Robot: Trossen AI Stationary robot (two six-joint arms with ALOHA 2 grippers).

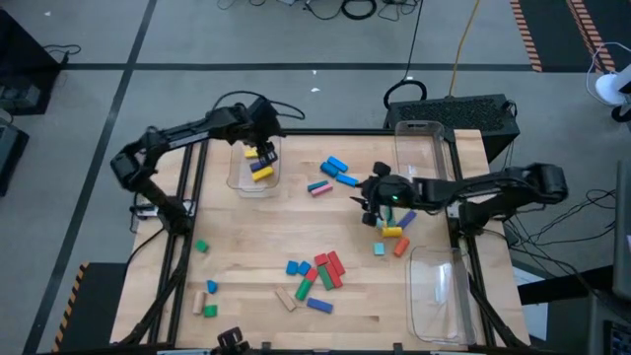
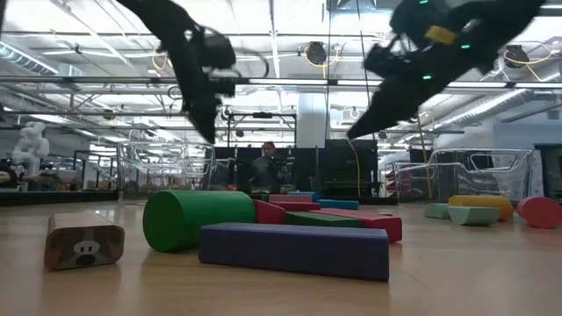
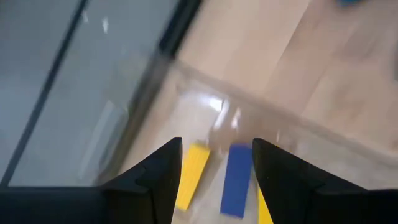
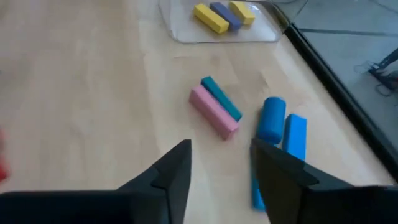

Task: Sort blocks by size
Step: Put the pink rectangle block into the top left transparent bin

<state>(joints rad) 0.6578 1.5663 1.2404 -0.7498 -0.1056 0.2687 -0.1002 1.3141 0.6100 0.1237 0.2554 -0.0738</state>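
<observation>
The left gripper point(image 1: 264, 140) hangs over the clear bin point(image 1: 237, 176) at the table's far left, fingers parted and empty. In the bin lie three bars point(image 4: 225, 16), two yellow and one blue. Mid-table, the right gripper point(image 1: 371, 200) reaches in low from the right, fingers parted, holding nothing. Just beyond it lie a pink bar point(image 4: 213, 112) touching a teal bar point(image 4: 221, 98), and what looks like three blue blocks point(image 4: 278, 126). More blocks point(image 1: 317, 277) cluster at the near edge.

You get bright, even overhead light — the left wrist view smears with blur, glare on the clear bin point(image 3: 211, 112).
</observation>
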